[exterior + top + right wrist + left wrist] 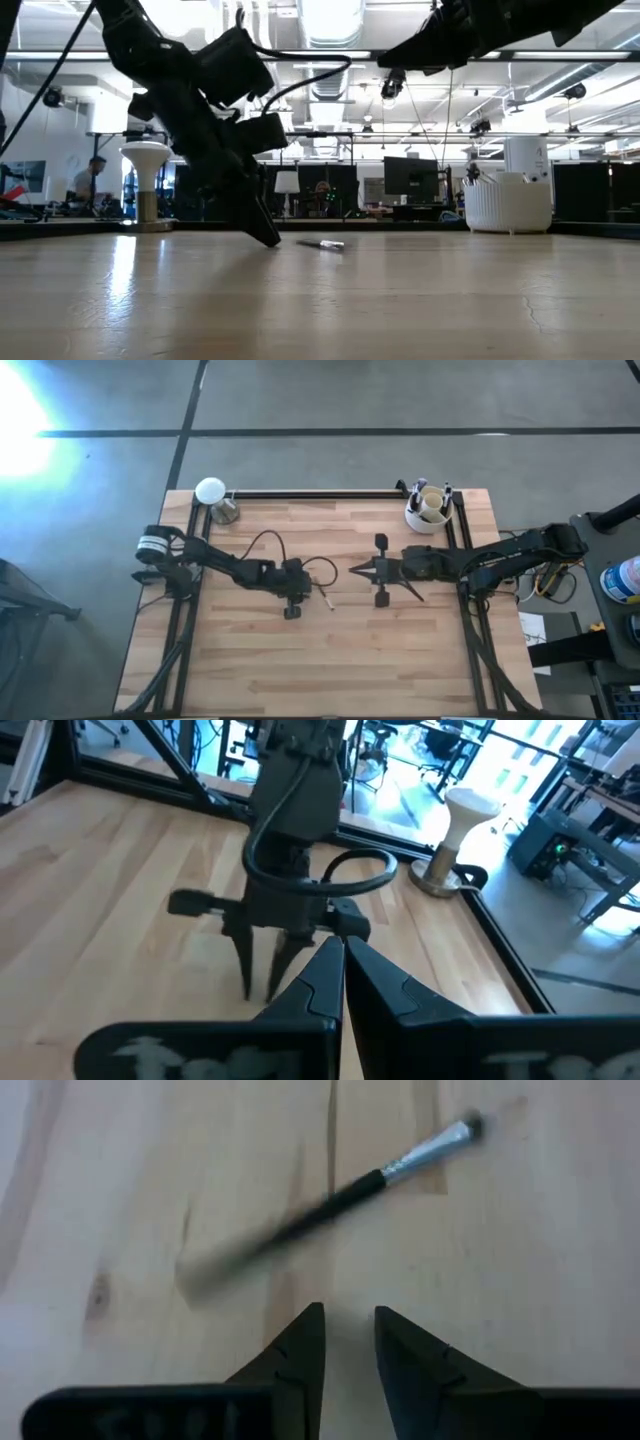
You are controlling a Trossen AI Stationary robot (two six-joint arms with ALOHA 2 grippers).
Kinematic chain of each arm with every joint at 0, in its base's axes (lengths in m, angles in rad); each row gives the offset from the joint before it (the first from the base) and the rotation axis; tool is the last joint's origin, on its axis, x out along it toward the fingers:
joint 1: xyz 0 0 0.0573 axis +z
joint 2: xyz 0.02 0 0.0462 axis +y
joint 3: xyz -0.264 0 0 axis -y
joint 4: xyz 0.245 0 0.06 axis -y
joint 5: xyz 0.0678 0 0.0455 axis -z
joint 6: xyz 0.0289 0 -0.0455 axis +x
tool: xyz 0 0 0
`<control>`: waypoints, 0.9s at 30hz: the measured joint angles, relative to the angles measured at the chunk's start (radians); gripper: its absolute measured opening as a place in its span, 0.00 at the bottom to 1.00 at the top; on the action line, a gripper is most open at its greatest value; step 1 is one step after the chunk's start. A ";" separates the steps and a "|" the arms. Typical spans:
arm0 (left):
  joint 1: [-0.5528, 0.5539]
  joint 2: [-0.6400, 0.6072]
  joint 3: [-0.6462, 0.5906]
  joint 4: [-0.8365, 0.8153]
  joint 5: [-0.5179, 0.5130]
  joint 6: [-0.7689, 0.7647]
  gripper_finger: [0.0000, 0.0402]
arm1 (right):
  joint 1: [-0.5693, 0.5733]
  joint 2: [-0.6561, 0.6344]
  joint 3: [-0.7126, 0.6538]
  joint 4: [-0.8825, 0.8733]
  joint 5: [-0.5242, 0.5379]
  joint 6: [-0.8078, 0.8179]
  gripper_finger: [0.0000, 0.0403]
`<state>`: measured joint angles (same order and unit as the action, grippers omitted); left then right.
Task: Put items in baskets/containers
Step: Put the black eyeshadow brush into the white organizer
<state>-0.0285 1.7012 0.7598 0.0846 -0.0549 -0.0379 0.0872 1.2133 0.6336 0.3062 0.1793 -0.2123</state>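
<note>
Brush [340, 1195], slim, with a dark handle, a shiny metal ferrule and a small dark tip, lies flat on the pale wood-plank table [330, 660] near the middle, just in front of the left gripper [348, 1342]. That gripper's two dark wedge-shaped fingers stand slightly parted, tips down at the table, gripping nothing. The round cream-white ribbed cup [429, 512] sits at the table's far right corner with several brushes standing upright in it. The right gripper [342, 952] hovers mid-table with fingers pressed together, empty. A white flared, bulb-shaped lamp on a brass-coloured stand [213, 496] occupies the far left corner.
</note>
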 joint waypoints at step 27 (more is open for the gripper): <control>-0.145 -0.004 0.042 0.022 -0.070 -0.374 0.21 | 0.000 0.000 0.000 0.004 0.001 0.003 0.02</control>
<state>-0.1732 1.6974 0.8022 0.1066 -0.1253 -0.4118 0.0872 1.2133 0.6334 0.3107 0.1799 -0.2096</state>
